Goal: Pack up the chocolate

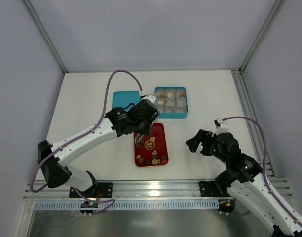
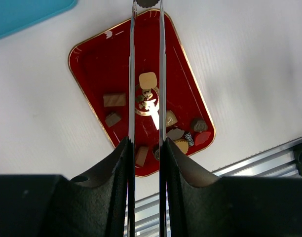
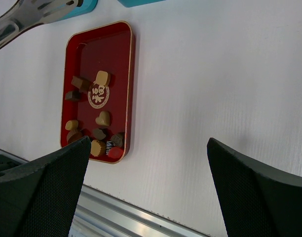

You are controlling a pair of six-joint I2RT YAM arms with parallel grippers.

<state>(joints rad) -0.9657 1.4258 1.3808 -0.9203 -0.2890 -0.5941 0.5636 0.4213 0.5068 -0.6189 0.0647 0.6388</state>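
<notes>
Chocolate (image 1: 152,159) sits bunched at the near end of the red tray (image 1: 158,132), whose long axis runs away from the bases. Left claw (image 1: 141,129) hangs over the tray's far end; right claw (image 1: 200,141) is well apart.

Left wrist: claw clamped on tongs (image 2: 132,74), pieces beneath the blades. Dark bit at the tips, can't identify.

Right wrist: claw wide apart, empty, tray off to its left.

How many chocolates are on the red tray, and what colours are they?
On the red tray:
Brown, tan or cream chocolates: 10
Red chocolate: 1
Dark striped chocolate: 1
Total: 12
</notes>
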